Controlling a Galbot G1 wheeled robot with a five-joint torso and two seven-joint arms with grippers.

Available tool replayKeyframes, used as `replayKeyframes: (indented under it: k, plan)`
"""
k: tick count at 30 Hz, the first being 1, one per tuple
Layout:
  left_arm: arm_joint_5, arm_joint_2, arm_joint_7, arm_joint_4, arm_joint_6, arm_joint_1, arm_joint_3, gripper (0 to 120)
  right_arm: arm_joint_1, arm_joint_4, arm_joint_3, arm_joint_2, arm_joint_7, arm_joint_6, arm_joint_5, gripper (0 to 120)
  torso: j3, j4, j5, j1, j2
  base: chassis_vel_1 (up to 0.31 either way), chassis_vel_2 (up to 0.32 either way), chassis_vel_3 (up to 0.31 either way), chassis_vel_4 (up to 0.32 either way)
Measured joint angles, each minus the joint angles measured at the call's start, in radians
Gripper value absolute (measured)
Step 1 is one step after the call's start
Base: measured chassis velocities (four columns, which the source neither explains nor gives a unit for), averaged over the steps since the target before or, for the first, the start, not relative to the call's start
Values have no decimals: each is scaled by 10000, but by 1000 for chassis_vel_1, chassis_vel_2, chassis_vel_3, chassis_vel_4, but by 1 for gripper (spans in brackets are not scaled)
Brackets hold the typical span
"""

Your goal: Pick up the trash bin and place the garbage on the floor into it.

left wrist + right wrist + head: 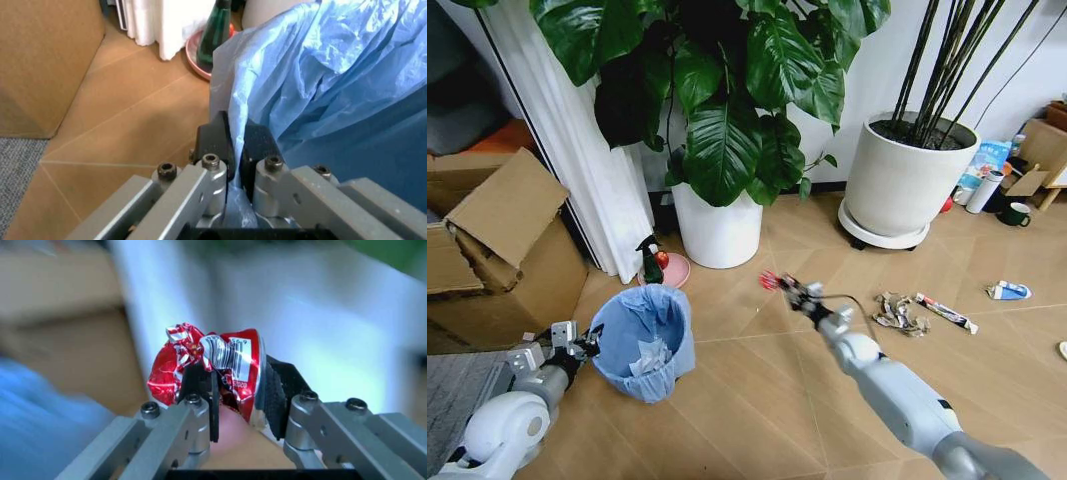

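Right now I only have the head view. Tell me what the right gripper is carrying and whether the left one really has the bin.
Observer: The right gripper is shut on a crumpled red can with a barcode on it.
Operator: Confirm the left side.
Observer: The left gripper is pinched shut on the blue bag at the rim of the trash bin.
Operator: Report what stands right behind the bin.
Observer: The left wrist view shows a dark green bottle standing on a pink saucer on the floor, just past the bag.
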State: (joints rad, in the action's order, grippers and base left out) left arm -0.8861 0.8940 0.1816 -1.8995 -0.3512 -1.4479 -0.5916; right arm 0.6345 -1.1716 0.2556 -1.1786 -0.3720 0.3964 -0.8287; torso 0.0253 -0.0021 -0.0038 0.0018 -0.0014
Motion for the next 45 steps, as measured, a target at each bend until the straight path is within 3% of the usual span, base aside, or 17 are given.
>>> replayKeyframes:
  k: [5, 10, 20, 33, 42, 45]
  plan:
    - [-16, -104, 6, -58, -11, -65, -33, 0, -894, -1101, 1641, -208, -418, 52, -943, 16, 0, 0, 1, 0, 0, 0, 0, 0, 0]
    - [-24, -153, 5, -132, -32, -77, -59, 0, -1598, -1244, 3037, -537, -959, -134, -1400, 16, 1, 1, 4, 1, 0, 0, 0, 0, 0]
    - [-67, -251, 8, -245, -73, -46, -59, 0, -2067, -768, 4108, -781, -1267, -297, -1390, 17, 1, -3, 6, 1, 0, 0, 0, 0, 0]
    - [-76, -316, -28, -247, -101, 38, -41, 0, -2368, -344, 4389, -787, -1400, -655, -1289, 71, 1, -2, 5, 1, 0, 0, 0, 0, 0]
    - [-136, -358, -39, -183, -104, 102, -51, 0, -2163, -322, 4241, -691, -1355, -696, -1248, 97, 1, -1, 6, 1, 0, 0, 0, 0, 0]
    - [-126, -295, -55, -129, -101, 37, -91, 0, -1712, -557, 3366, -445, 504, -862, -718, 100, 1, 2, 9, 1, 0, 0, 0, 0, 0]
